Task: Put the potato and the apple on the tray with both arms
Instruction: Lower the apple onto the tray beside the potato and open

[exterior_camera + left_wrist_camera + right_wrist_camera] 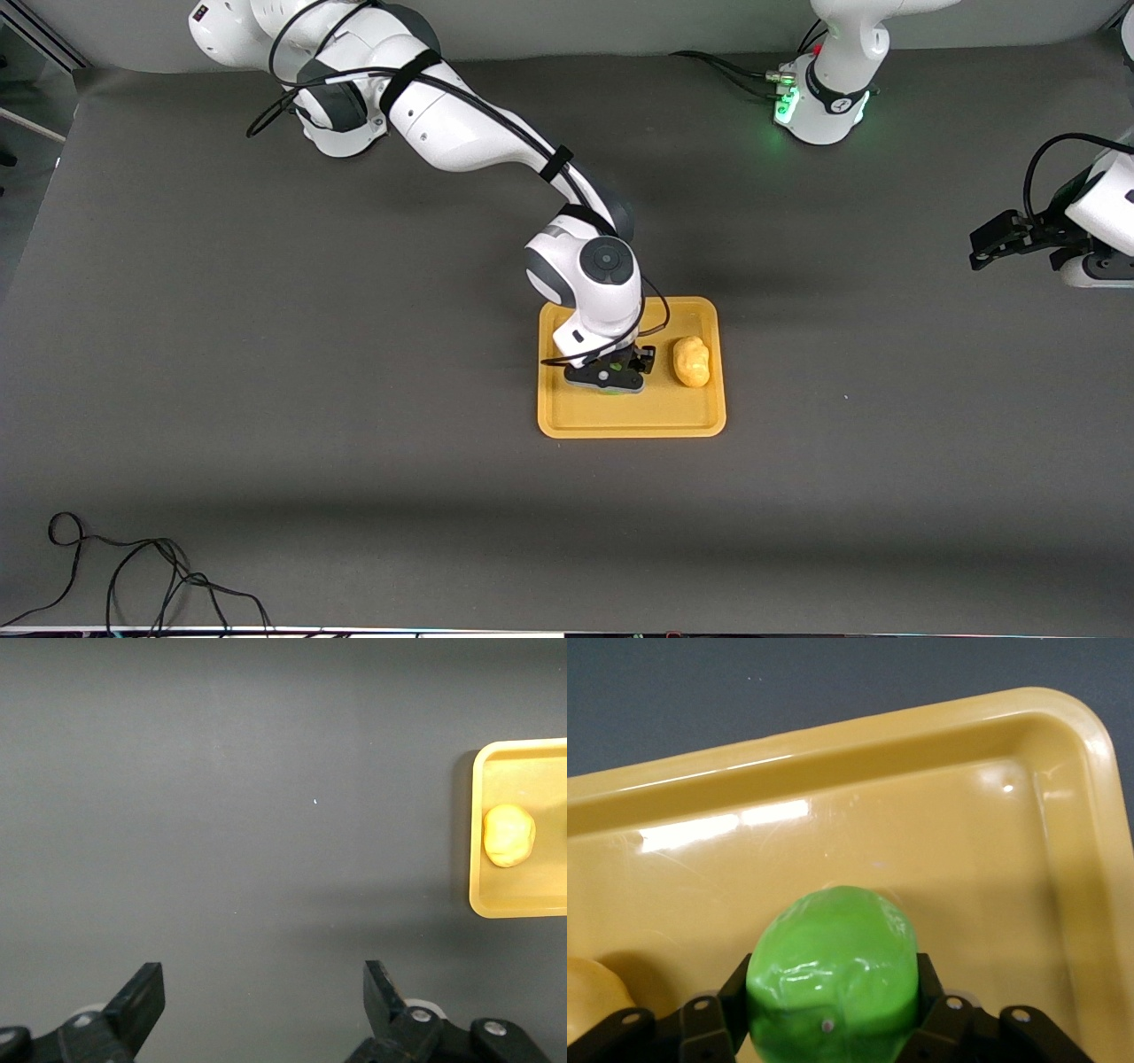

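The orange-yellow tray [631,425] lies mid-table. The yellow potato [691,361] rests in it, toward the left arm's end. My right gripper [611,374] is down inside the tray beside the potato, shut on the green apple [833,970]. The apple sits low at the tray's floor [877,842]; I cannot tell whether it touches. The potato's edge [586,992] shows beside it. In the front view only a sliver of the apple [613,365] shows under the gripper. My left gripper [985,248] waits open and empty over bare table at the left arm's end, and in its own view [263,981] the tray [523,904] and potato [508,835] show far off.
A loose black cable [133,576] lies on the table by the front camera's edge, toward the right arm's end. The left arm's base [824,102] glows green at the table's back edge. Dark grey table surrounds the tray.
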